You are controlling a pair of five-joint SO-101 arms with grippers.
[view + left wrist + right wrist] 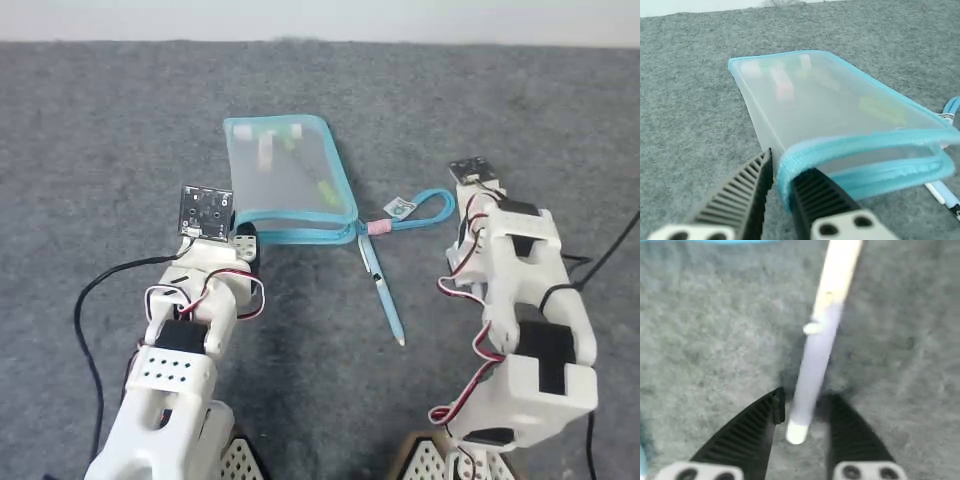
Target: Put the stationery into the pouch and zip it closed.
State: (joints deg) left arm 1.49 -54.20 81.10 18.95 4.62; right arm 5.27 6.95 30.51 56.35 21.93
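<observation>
On grey mat [120,140], near centre: translucent pouch [290,180] with teal trim, lying flat, mouth facing the arms and gaping. Through its wall: blurred pink-white and green stationery [782,85], kind not discernible. At one corner of the mouth: left gripper [782,165], narrow, pinching the pouch's teal rim, one finger on each side of it. At the other corner: teal strap [430,205] looped on the mat, small tag [402,208] on it. Just outside the mouth: pen [382,285] flat on the mat, running from that corner back toward the arms. In right wrist view: right gripper [806,396] nearly closed, fingers either side of the end of another, paler pen, gap visible on both sides, holding nothing.
</observation>
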